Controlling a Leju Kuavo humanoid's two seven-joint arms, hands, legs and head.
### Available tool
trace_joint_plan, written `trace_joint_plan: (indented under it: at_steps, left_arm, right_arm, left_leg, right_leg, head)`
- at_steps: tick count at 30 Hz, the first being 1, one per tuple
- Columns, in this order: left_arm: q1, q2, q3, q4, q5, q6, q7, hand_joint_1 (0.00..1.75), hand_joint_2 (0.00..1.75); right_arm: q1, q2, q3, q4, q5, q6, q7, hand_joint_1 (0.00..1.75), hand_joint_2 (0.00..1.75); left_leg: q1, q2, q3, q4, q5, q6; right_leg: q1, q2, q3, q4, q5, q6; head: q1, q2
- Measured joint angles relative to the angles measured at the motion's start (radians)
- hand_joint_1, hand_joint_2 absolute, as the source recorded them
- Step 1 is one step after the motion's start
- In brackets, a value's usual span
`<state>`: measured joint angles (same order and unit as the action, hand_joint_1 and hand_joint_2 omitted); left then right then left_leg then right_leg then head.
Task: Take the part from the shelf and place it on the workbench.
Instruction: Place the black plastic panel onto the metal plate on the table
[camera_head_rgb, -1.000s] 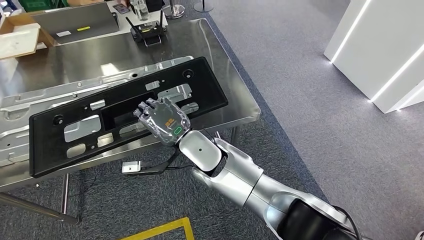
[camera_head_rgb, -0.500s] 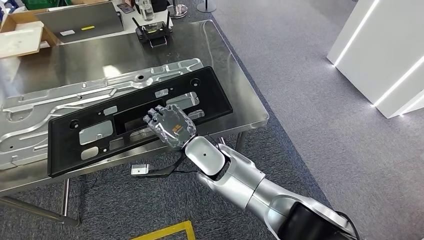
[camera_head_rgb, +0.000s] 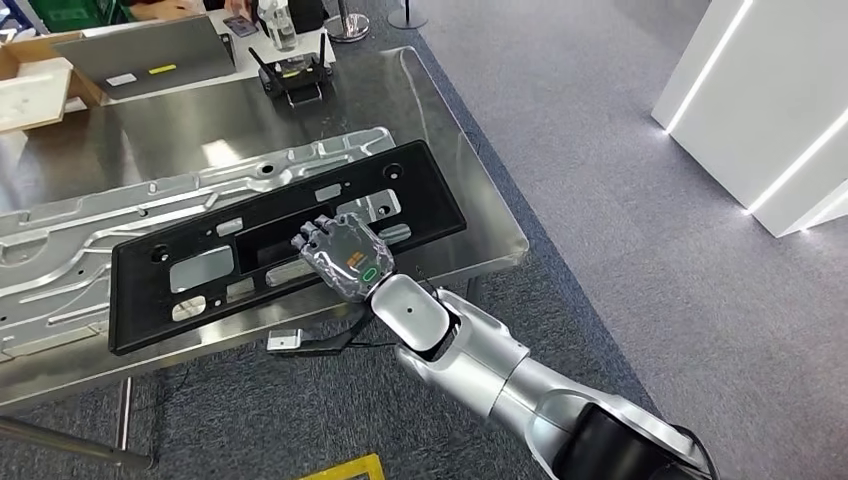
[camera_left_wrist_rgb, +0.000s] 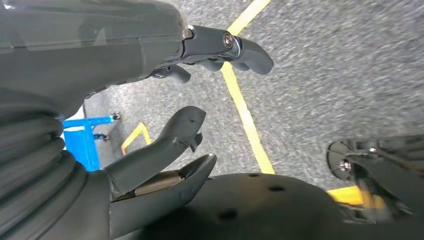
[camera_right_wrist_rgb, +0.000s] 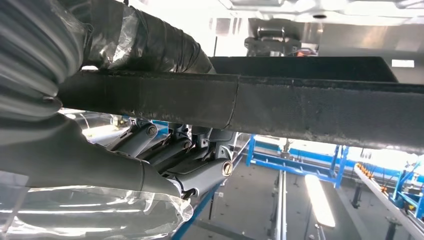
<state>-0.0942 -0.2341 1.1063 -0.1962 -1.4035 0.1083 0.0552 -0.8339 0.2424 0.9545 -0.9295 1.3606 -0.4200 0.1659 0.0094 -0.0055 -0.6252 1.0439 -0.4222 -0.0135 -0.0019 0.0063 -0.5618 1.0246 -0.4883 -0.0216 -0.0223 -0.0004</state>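
Your right robot hand (camera_head_rgb: 343, 255) grips the near edge of the black plastic panel (camera_head_rgb: 200, 275), which extends away over the steel counter (camera_head_rgb: 470, 200), held above an aluminium stamping (camera_head_rgb: 90, 240). Lowering and release remain. Left robot hand (camera_left_wrist_rgb: 165, 145) hangs empty, fingers apart.

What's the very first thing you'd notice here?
The big black panel full of cut-outs, held slanted above the shiny workbench's near edge, grabs the eye first. The right robot hand, wrapped in clear plastic, grips its near edge. Under the panel lies a long silver stamped metal sheet.
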Motion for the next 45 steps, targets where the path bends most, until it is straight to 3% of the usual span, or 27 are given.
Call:
trace_joint_plan:
  at_steps: [3,5,7,9,10,11,12,13,15,17,20,22,24,25,26,27,29,30,31,35,37,40,41,42,44,45]
  left_arm:
    - [-0.001,0.0,0.0,0.0,0.002,0.0,-0.005,0.0,1.75]
    - [0.002,0.0,0.0,0.0,0.003,0.001,-0.008,0.0,1.75]
    - [0.004,0.0,0.0,0.0,0.006,0.001,-0.008,0.0,1.75]
    - [0.003,0.0,0.0,0.0,0.009,0.002,-0.009,0.0,1.75]
    - [0.004,0.0,0.0,0.0,0.01,0.002,-0.009,0.0,1.75]
    - [0.005,0.0,0.0,0.0,0.011,0.002,-0.009,0.0,1.75]
    - [0.006,0.0,0.0,0.0,0.011,0.003,-0.009,0.0,1.75]
    - [0.007,-0.001,0.0,0.0,0.012,0.003,-0.009,0.0,1.75]
    - [0.006,-0.004,0.0,0.001,0.015,0.003,-0.01,0.0,1.75]
    - [0.004,-0.006,0.0,0.002,0.018,0.003,-0.01,0.0,1.75]
    - [0.004,-0.005,0.001,0.002,0.019,0.004,-0.011,0.0,1.75]
    - [0.003,-0.004,0.001,0.002,0.019,0.006,-0.011,0.0,1.75]
    - [0.003,-0.003,0.001,0.002,0.02,0.007,-0.011,0.0,1.75]
    - [0.003,-0.002,0.001,0.002,0.021,0.008,-0.011,0.0,1.75]
    - [0.005,-0.002,0.001,0.002,0.021,0.008,-0.011,0.0,1.75]
    - [0.007,-0.001,0.001,0.002,0.021,0.009,-0.011,0.0,1.75]
    - [0.009,0.0,0.001,0.002,0.022,0.01,-0.011,0.0,1.75]
    - [0.009,0.0,0.001,0.002,0.022,0.01,-0.011,0.0,1.75]
    - [0.008,0.0,0.002,0.002,0.022,0.01,-0.011,0.0,1.75]
    - [0.008,0.0,0.002,0.002,0.022,0.011,-0.011,0.0,1.75]
    - [0.008,0.0,0.002,0.002,0.022,0.012,-0.011,0.0,1.75]
    - [0.006,0.0,0.002,0.002,0.025,0.014,-0.01,0.0,1.75]
    - [0.006,0.0,0.003,0.002,0.028,0.014,-0.008,0.0,1.75]
    - [0.007,0.0,0.003,0.002,0.032,0.014,-0.007,0.0,1.75]
    - [0.008,-0.001,0.004,0.002,0.037,0.015,-0.002,0.0,1.75]
    - [0.008,-0.002,0.004,0.002,0.037,0.016,0.001,0.0,1.75]
  right_arm:
    - [-0.004,0.001,0.0,0.002,0.0,0.0,-0.006,1.75,1.75]
    - [-0.005,0.001,0.0,0.002,-0.001,0.001,-0.008,1.75,1.75]
    - [-0.007,0.001,0.0,0.002,-0.003,0.003,-0.008,1.75,1.75]
    - [-0.002,-0.002,0.0,0.002,-0.005,0.008,-0.01,1.75,1.75]
    - [0.002,-0.005,0.0,0.002,-0.006,0.012,-0.011,1.75,1.75]
    - [0.006,-0.007,0.0,0.002,-0.006,0.014,-0.012,1.75,1.75]
    - [0.009,-0.009,0.0,0.002,-0.006,0.017,-0.013,1.75,1.75]
    - [0.01,-0.01,0.0,0.001,-0.007,0.019,-0.013,1.75,1.75]
    - [0.009,-0.011,0.0,-0.001,-0.012,0.021,-0.014,1.75,1.75]
    - [0.01,-0.013,0.0,-0.004,-0.017,0.023,-0.016,1.75,1.75]
    - [0.014,-0.016,0.0,-0.008,-0.02,0.023,-0.017,1.75,1.75]
    - [0.013,-0.015,0.0,-0.011,-0.021,0.023,-0.018,1.75,1.75]
    - [0.016,-0.016,0.0,-0.013,-0.023,0.023,-0.02,1.75,1.75]
    - [0.02,-0.016,0.0,-0.013,-0.023,0.023,-0.022,1.75,1.75]
    - [0.024,-0.016,0.0,-0.013,-0.024,0.023,-0.024,1.75,1.75]
    - [0.027,-0.016,0.0,-0.013,-0.025,0.023,-0.025,1.75,1.75]
    - [0.03,-0.017,0.0,-0.013,-0.028,0.023,-0.026,1.75,1.75]
    - [0.03,-0.017,0.0,-0.012,-0.031,0.023,-0.026,1.75,1.75]
    - [0.03,-0.018,0.0,-0.013,-0.032,0.023,-0.026,1.75,1.75]
    - [0.033,-0.018,0.0,-0.016,-0.035,0.023,-0.028,1.75,1.75]
    - [0.031,-0.018,0.0,-0.017,-0.036,0.023,-0.027,1.75,1.75]
    - [0.035,-0.022,0.0,-0.017,-0.037,0.024,-0.028,1.75,1.75]
    - [0.038,-0.024,0.0,-0.017,-0.039,0.024,-0.028,1.75,1.75]
    - [0.039,-0.025,0.0,-0.017,-0.04,0.025,-0.028,1.75,1.75]
    - [0.04,-0.026,0.0,-0.017,-0.043,0.025,-0.028,1.75,1.75]
    - [0.04,-0.026,0.0,-0.017,-0.045,0.025,-0.029,1.75,1.75]
  left_leg:
    - [-0.004,-0.003,0.02,-0.029,-0.011,0.022]
    - [-0.001,-0.003,0.033,-0.036,-0.015,0.034]
    - [-0.001,-0.003,0.044,-0.039,-0.022,0.045]
    - [-0.002,-0.002,0.053,-0.039,-0.032,0.051]
    - [-0.003,-0.003,0.06,-0.038,-0.037,0.052]
    - [-0.003,-0.004,0.068,-0.038,-0.044,0.052]
    - [-0.004,-0.005,0.079,-0.038,-0.052,0.051]
    - [-0.005,-0.005,0.089,-0.039,-0.06,0.049]
    - [-0.006,-0.005,0.103,-0.039,-0.075,0.041]
    - [-0.007,-0.004,0.11,-0.037,-0.081,0.029]
    - [-0.006,-0.002,0.112,-0.002,-0.089,0.012]
    - [-0.003,-0.001,0.066,0.086,-0.123,0.004]
    - [0.001,-0.001,-0.012,0.2,-0.167,-0.007]
    - [0.004,-0.001,-0.042,0.231,-0.174,-0.012]
    - [0.006,-0.001,-0.057,0.23,-0.161,-0.016]
    - [0.009,-0.001,-0.055,0.193,-0.125,-0.018]
    - [0.011,0.001,-0.022,0.066,-0.033,-0.02]
    - [0.01,0.002,-0.009,0.015,-0.011,-0.016]
    - [0.007,0.003,-0.002,-0.014,-0.001,-0.009]
    - [0.005,0.001,0.017,-0.034,-0.003,0.024]
    - [0.007,0.001,0.033,-0.038,-0.007,0.036]
    - [0.004,0.0,0.048,-0.038,-0.021,0.045]
    - [0.003,-0.001,0.055,-0.038,-0.027,0.045]
    - [0.001,-0.003,0.064,-0.038,-0.033,0.045]
    - [-0.002,-0.004,0.083,-0.039,-0.048,0.043]
    - [-0.003,-0.004,0.089,-0.039,-0.054,0.04]
  right_leg:
    - [0.002,0.0,0.007,0.001,-0.003,0.017]
    - [0.001,0.0,-0.001,0.03,-0.012,0.026]
    - [-0.002,-0.001,-0.053,0.123,-0.051,0.033]
    - [-0.002,-0.001,-0.136,0.246,-0.091,0.036]
    - [-0.002,-0.001,-0.165,0.279,-0.093,0.036]
    - [-0.002,-0.001,-0.177,0.277,-0.074,0.034]
    - [-0.001,-0.001,-0.171,0.237,-0.036,0.03]
    - [0.001,-0.002,-0.15,0.168,0.015,0.023]
    - [0.01,-0.003,-0.109,0.051,0.065,0.007]
    - [0.017,-0.003,-0.093,0.011,0.062,-0.005]
    - [0.009,-0.002,-0.064,-0.004,0.061,-0.02]
    - [0.003,-0.002,-0.045,-0.011,0.053,-0.026]
    - [0.001,-0.002,-0.033,-0.011,0.041,-0.027]
    - [0.001,-0.002,-0.026,-0.01,0.033,-0.026]
    - [0.0,-0.001,-0.017,-0.009,0.025,-0.024]
    - [-0.002,0.0,-0.007,-0.007,0.016,-0.021]
    - [-0.003,0.0,0.013,-0.004,-0.003,-0.012]
    - [-0.003,0.0,0.018,-0.003,-0.01,-0.007]
    - [-0.002,0.0,0.02,-0.004,-0.015,-0.001]
    - [-0.001,-0.001,0.02,0.017,-0.022,0.024]
    - [-0.004,-0.002,-0.027,0.102,-0.047,0.032]
    - [-0.004,-0.003,-0.148,0.272,-0.108,0.035]
    - [-0.004,-0.003,-0.168,0.282,-0.103,0.033]
    - [-0.003,-0.003,-0.17,0.254,-0.075,0.028]
    - [0.004,-0.003,-0.132,0.123,0.022,0.011]
    - [0.008,-0.003,-0.113,0.064,0.049,0.003]
  head:
    - [0.0,0.0]
    - [0.001,0.0]
    - [0.001,0.0]
    - [0.0,0.0]
    - [0.001,0.0]
    - [0.001,0.0]
    - [0.001,0.0]
    - [0.001,0.0]
    - [0.0,0.0]
    - [0.0,0.0]
    - [0.001,0.0]
    - [0.001,0.0]
    - [0.001,0.0]
    - [0.001,0.0]
    - [0.001,0.0]
    - [0.001,0.0]
    - [0.001,0.0]
    - [0.001,0.0]
    - [0.001,0.0]
    - [0.001,0.0]
    - [0.002,0.0]
    - [0.002,0.0]
    - [0.002,0.0]
    - [0.002,0.0]
    - [0.002,0.0]
    - [0.001,0.0]
